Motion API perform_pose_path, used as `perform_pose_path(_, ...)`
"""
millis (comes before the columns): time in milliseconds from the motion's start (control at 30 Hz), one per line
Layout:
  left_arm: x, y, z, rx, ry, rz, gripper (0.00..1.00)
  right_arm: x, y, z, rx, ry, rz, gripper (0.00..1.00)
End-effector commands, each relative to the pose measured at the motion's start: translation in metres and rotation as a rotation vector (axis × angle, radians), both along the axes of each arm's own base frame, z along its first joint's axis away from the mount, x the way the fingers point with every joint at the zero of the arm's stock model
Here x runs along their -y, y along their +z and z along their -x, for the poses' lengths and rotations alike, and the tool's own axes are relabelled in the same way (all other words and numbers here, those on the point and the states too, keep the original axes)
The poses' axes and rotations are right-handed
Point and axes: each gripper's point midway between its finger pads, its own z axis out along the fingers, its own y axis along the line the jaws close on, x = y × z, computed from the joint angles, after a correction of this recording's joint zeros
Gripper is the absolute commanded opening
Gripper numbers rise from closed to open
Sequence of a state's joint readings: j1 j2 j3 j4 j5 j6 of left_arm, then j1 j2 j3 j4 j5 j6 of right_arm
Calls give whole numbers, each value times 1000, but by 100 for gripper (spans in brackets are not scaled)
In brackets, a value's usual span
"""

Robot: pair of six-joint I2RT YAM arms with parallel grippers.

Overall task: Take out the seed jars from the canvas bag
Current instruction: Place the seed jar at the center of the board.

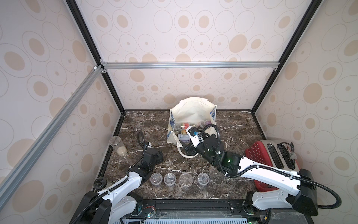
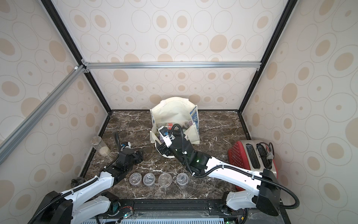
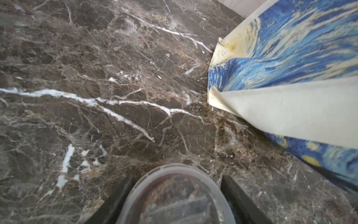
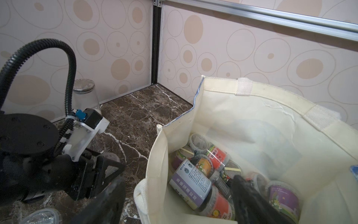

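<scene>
The canvas bag (image 1: 193,112) (image 2: 172,112) stands open at the back middle of the marble table, its blue-and-yellow print showing in the left wrist view (image 3: 290,48). Several seed jars (image 4: 190,182) with purple, red and teal labels lie inside the bag (image 4: 261,120). Several more clear seed jars (image 1: 169,178) (image 2: 149,178) stand in a row near the front edge. My right gripper (image 4: 178,201) (image 1: 186,144) is open astride the bag's near wall, one finger outside and one among the jars. Left of the bag, my left gripper (image 3: 177,177) (image 1: 157,155) is shut on a clear seed jar (image 3: 174,197).
A tall clear cylinder (image 1: 118,145) with beige grains stands by the left wall. A red toaster (image 1: 271,155) sits at the right, under my right arm. A dark-lidded jar (image 1: 100,183) is at the front left corner. Patterned walls close in three sides.
</scene>
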State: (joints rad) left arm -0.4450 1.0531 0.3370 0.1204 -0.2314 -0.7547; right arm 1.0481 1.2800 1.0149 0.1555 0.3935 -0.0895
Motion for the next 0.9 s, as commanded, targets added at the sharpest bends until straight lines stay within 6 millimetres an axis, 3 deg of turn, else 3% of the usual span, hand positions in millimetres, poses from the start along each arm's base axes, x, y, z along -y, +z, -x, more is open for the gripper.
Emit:
perform_pose_path(0, -10, 6, -4, 48, 44, -55, 73, 1, 6, -3, 3, -27, -10, 88)
perform_pose_path(167, -20, -4, 7, -4, 60, -100, 97, 0, 0, -5, -16, -34, 15, 90)
perform_pose_path(333, -16, 19, 8, 33, 71, -30, 98, 5, 0, -14, -70, -55, 13, 91)
perform_pose_path(533, -7, 95, -1, 167, 9, -7, 98, 30, 4, -45, -221, -130, -36, 91)
perform_pose_path(667, 23, 151, -8, 294, -159, 43, 98, 50, -10, -67, -390, -200, -12, 90)
perform_pose_path(867, 75, 201, -23, 358, -397, 126, 98, 83, -26, -78, -500, -337, 52, 91)
